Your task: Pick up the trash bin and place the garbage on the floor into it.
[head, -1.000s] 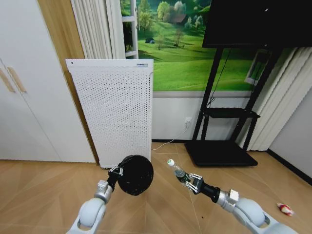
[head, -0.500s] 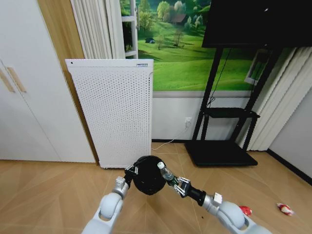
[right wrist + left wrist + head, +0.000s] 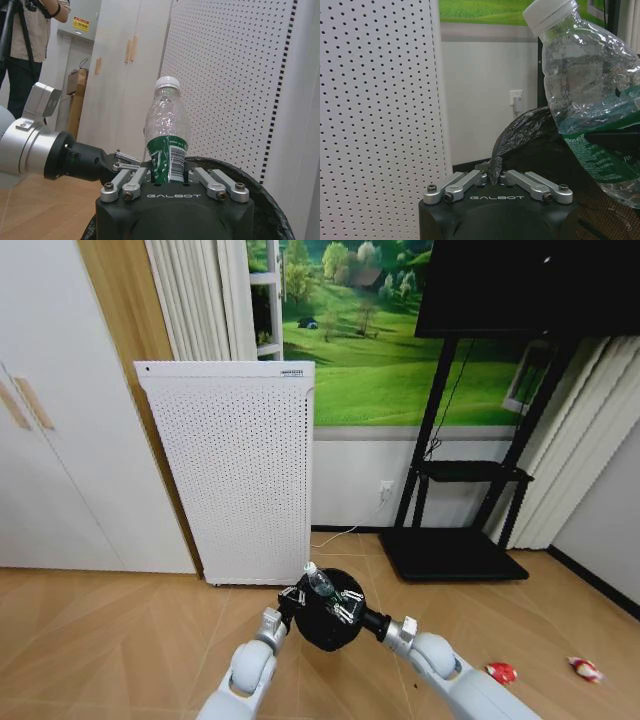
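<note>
While the left gripper (image 3: 495,176) clamps the trash bin's (image 3: 330,612) rim, the right gripper (image 3: 170,177), jaws gripping the bottle (image 3: 320,583) over the bin's mouth, should centre it before letting go.

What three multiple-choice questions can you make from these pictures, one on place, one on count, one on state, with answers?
1. Where is the bottle?
A. on the floor
B. over the trash bin
C. on the TV stand

2. How many litter pieces lie on the floor?
A. two
B. none
C. five

3. What is the left gripper doing?
A. hanging open
B. holding a cable
C. clamping the bin's rim

Answers:
1. B, the right gripper holds it above the bin's mouth.
2. A, a red wrapper and a white-and-red scrap.
3. C, its fingers pinch the liner's edge.
</note>
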`<state>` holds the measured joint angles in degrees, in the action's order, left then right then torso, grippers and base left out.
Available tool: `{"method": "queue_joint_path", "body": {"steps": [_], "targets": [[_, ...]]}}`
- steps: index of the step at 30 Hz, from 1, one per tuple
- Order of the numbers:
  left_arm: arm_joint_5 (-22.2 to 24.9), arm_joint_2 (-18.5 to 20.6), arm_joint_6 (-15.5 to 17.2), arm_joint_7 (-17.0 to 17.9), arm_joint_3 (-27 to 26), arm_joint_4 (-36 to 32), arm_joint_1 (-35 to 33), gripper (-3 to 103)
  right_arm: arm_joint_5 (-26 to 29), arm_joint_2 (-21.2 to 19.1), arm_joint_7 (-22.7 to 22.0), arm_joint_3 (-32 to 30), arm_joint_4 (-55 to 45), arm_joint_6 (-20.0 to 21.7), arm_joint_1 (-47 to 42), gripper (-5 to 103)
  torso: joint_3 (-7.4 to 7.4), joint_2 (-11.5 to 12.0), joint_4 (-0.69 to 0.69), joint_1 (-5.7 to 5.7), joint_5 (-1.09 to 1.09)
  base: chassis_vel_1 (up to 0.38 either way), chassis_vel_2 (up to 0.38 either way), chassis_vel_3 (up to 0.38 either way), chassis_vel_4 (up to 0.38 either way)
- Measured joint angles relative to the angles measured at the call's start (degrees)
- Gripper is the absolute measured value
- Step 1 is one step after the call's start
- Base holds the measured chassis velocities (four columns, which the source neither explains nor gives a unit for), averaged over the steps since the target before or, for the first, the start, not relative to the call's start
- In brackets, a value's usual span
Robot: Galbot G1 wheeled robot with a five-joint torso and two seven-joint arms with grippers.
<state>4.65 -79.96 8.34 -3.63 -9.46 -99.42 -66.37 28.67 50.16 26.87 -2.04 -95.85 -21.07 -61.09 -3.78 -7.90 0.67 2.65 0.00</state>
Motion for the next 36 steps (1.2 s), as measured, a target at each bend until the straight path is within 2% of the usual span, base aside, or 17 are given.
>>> {"method": "queue_joint_path", "body": {"steps": [2,5,6,8,11,12,14,18,19,21,26,32,36], "targets": [[-0.03,0.00,-0.03,0.00,-0.05,0.05,0.04,4,0.00,0.00,-0.24,0.01,0.00,0.01,-0.03,27,0.00,0.00,0.00,0.00,0.00,0.000,0.000,0.000,0.000],[-0.21,0.01,-0.18,-0.05,-0.34,0.24,0.26,4,-0.01,-0.10,-1.06,-0.05,-0.29,0.35,-0.52,42,0.00,0.00,0.00,0.00,0.00,0.000,0.000,0.000,0.000],[-0.21,0.01,-0.18,-0.05,-0.34,0.24,0.26,4,-0.01,-0.10,-1.06,-0.05,-0.29,0.35,-0.52,42,0.00,0.00,0.00,0.00,0.00,0.000,0.000,0.000,0.000],[-0.21,-0.08,-0.18,-0.09,-0.34,0.14,0.24,4,-0.03,-0.21,-1.16,-0.24,-0.55,0.52,-0.74,54,0.00,0.00,0.00,0.00,0.00,0.000,0.000,0.000,0.000],[-0.21,-0.16,-0.18,-0.10,-0.34,0.09,0.23,4,-0.04,-0.25,-1.18,-0.34,-0.65,0.57,-0.81,54,0.00,0.00,0.00,0.00,0.00,0.000,0.000,0.000,0.000],[-0.21,-0.31,-0.18,-0.13,-0.35,0.03,0.18,4,-0.10,-0.30,-1.24,-0.48,-0.82,0.62,-0.96,70,0.00,0.00,0.00,0.00,0.00,0.000,0.000,0.000,0.000],[-0.21,-0.37,-0.18,-0.13,-0.35,0.00,0.16,4,-0.12,-0.31,-1.26,-0.50,-0.89,0.62,-1.01,70,0.00,0.00,0.00,0.00,0.00,0.000,0.000,0.000,0.000],[-0.24,-0.50,-0.19,-0.18,-0.35,-0.21,0.01,4,-0.22,-0.34,-1.42,-0.55,-1.12,0.70,-1.24,91,0.00,0.00,0.00,0.00,0.00,0.000,0.000,0.000,0.000],[-0.24,-0.50,-0.19,-0.18,-0.35,-0.21,0.01,4,-0.22,-0.34,-1.42,-0.55,-1.12,0.70,-1.24,91,0.00,0.00,0.00,0.00,0.00,0.000,0.000,0.000,0.000],[-0.31,-0.40,-0.25,-0.20,-0.49,-0.49,-0.22,4,-0.40,-0.37,-1.47,-0.69,-1.17,0.71,-1.48,99,0.00,0.00,0.00,0.00,0.00,0.000,0.000,0.000,0.000],[-0.31,-0.27,-0.26,-0.20,-0.79,-1.04,-0.59,4,-0.39,-0.52,-1.76,-1.48,-2.02,0.92,-2.08,100,0.00,0.00,-0.01,0.00,0.00,0.000,0.000,0.000,0.000],[-0.74,0.13,-0.54,-0.33,-2.65,-2.68,-2.30,4,0.22,-1.22,-3.85,-5.40,-2.46,0.98,-4.03,100,0.00,0.00,0.00,0.00,-0.01,0.000,0.000,0.000,0.000],[-0.72,1.94,-0.94,-0.35,-6.52,-5.64,-5.32,4,1.29,-1.36,-8.46,-9.78,-3.30,2.37,-6.52,100,0.00,0.00,0.00,0.00,-0.02,0.000,0.000,0.000,0.000]]}}
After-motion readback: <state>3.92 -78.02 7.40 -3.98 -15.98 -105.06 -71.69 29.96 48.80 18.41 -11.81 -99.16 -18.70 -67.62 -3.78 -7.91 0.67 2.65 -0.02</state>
